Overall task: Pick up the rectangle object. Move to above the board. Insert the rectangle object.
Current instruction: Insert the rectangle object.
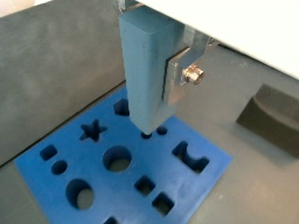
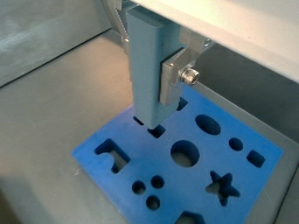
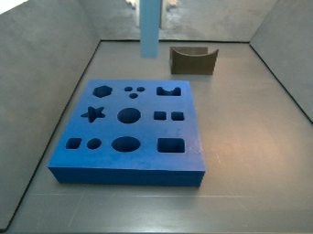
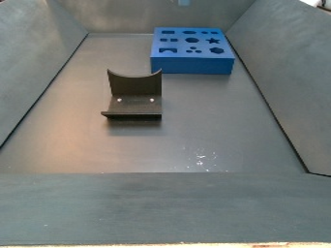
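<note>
The rectangle object, a pale blue-grey bar [image 1: 142,61], hangs upright in my gripper [image 1: 152,80], which is shut on its upper part; a silver finger [image 1: 179,74] presses its side. It shows the same in the other wrist view: bar [image 2: 147,61], gripper [image 2: 155,83]. The bar's lower end hangs above the bright blue board [image 1: 70,162] [image 2: 117,179], over a small hole near one edge. In a side view the bar [image 3: 149,27] hangs well above the far edge of the board [image 3: 134,163]; the gripper is cut off at the top. Another side view shows the board and the fixture.
The fixture, a dark bracket with a curved notch, stands on the grey floor beyond the board [image 3: 191,60] and shows nearer in a side view [image 4: 132,97] and in a wrist view [image 1: 271,115]. Grey sloping walls enclose the floor.
</note>
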Robot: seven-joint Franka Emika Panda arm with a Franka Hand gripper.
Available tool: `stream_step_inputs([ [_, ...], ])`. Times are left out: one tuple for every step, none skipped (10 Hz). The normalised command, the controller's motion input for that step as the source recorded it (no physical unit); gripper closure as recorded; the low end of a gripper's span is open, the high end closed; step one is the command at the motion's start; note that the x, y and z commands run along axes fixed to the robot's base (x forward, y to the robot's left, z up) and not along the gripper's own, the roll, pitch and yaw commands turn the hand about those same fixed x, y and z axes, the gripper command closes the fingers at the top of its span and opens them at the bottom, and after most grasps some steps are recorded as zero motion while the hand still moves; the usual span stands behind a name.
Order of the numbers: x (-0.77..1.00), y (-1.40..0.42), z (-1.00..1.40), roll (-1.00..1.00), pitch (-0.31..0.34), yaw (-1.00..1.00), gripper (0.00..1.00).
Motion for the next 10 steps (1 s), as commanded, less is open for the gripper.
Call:
stream_step_inputs([
  [0.00,-0.06,0.00,-0.05,0.000,0.00,1.00],
  [-0.03,-0.32,-0.11,-0.06,-0.263,0.19,1.00],
  [0.33,-0.72,-0.23,-0.13,-0.177,0.01,1.00],
  [0.48,-0.88,-0.53,-0.16,-0.051,0.02,1.00],
  [0.46,-0.87,-0.53,-0.17,-0.069,0.00,1.00],
  [0.29,-0.77,-0.37,-0.16,-0.243,0.02,1.00],
  [0.41,-0.79,-0.44,-0.16,-0.134,0.00,1.00],
  [0.42,-0.75,-0.40,-0.17,-0.109,0.00,1.00],
  [0.00,-0.27,-0.15,-0.09,-0.186,0.01,1.00],
  [0.00,-0.06,-0.01,0.00,-0.017,0.00,1.00],
])
